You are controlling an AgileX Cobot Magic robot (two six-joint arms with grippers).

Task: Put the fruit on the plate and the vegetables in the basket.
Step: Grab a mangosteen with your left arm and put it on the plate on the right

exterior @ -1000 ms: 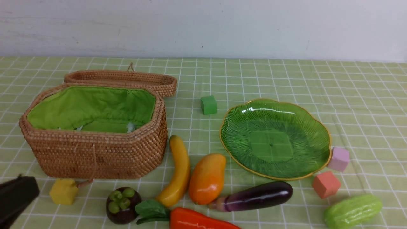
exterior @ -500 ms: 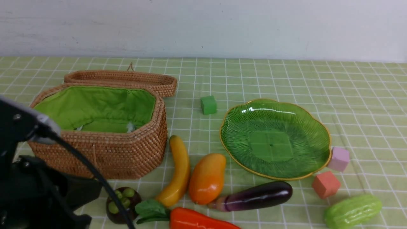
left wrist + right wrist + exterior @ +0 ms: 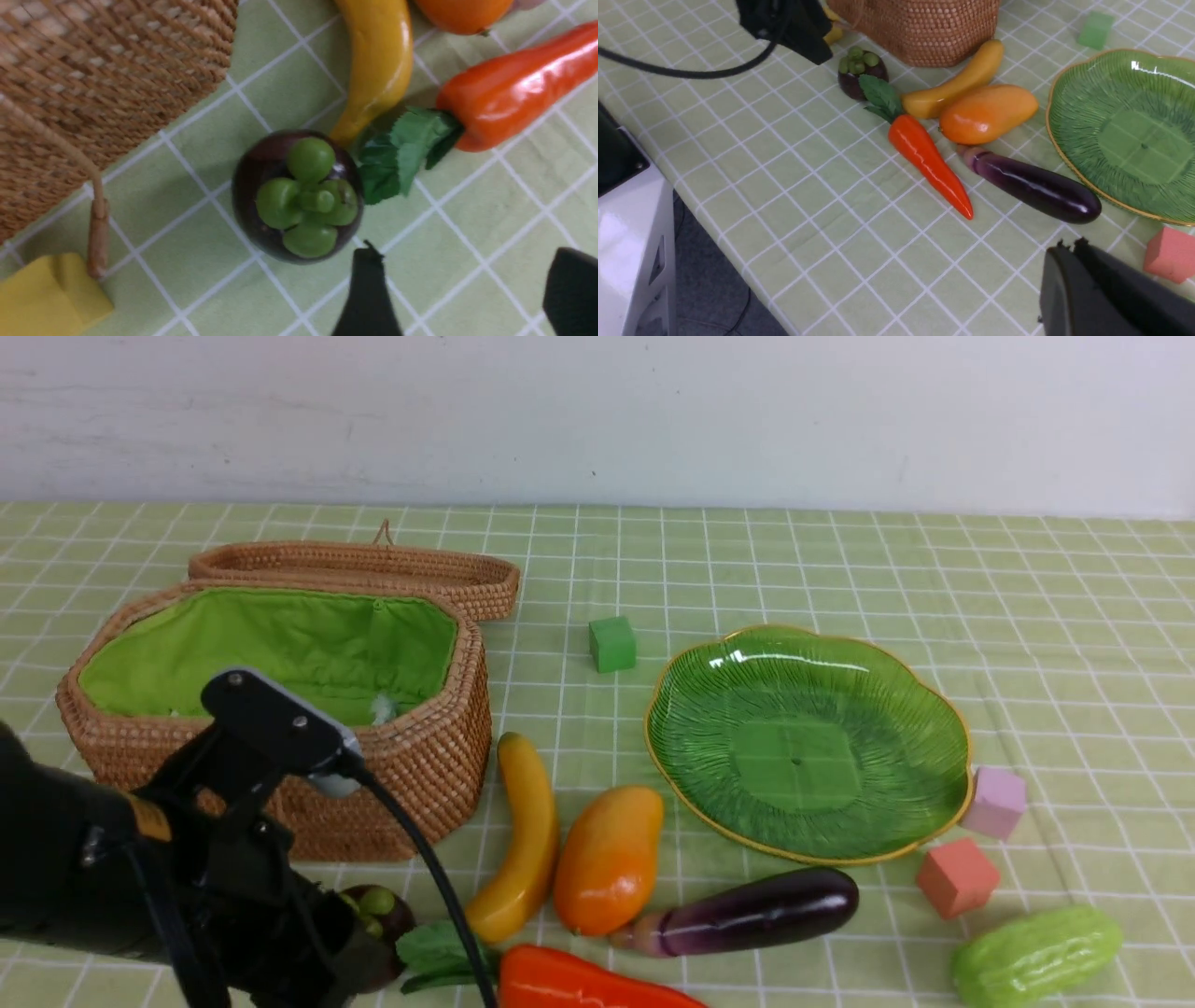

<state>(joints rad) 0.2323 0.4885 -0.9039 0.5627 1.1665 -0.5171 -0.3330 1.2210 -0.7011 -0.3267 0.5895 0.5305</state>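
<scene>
Left wrist view looks down on the mangosteen (image 3: 297, 196). It sits on the surface (image 3: 467, 200) with its green top up. The left hand (image 3: 467, 298) is open. Its two fingers stand wide apart and nothing is between them.

The mangosteen is just in front of one fingertip (image 3: 369, 270), not in front of the gap. I cannot tell if that finger touches it. So I think the hand is not lined up yet. It would need to slide sideways until the fruit faces the gap, then go forward and close.

The mangosteen is round, so it has no long way. The hand can take it from any side. But other things crowd it on the side away from the hand. The banana (image 3: 378, 60) tip is right against it, and the carrot (image 3: 514, 88) leaves lie just beside it. A finger could bump them.

The right hand (image 3: 1070, 245) is closed and holds nothing. It is well away from the mangosteen, nearer the eggplant (image 3: 1031, 186). So the left hand is the near one for this fruit.

The plate (image 3: 808, 709) is empty. It lies well away from the left hand, past the banana and the mango (image 3: 609, 859). No fruit is on it yet. I see no vegetables in the basket (image 3: 93, 70).
</scene>
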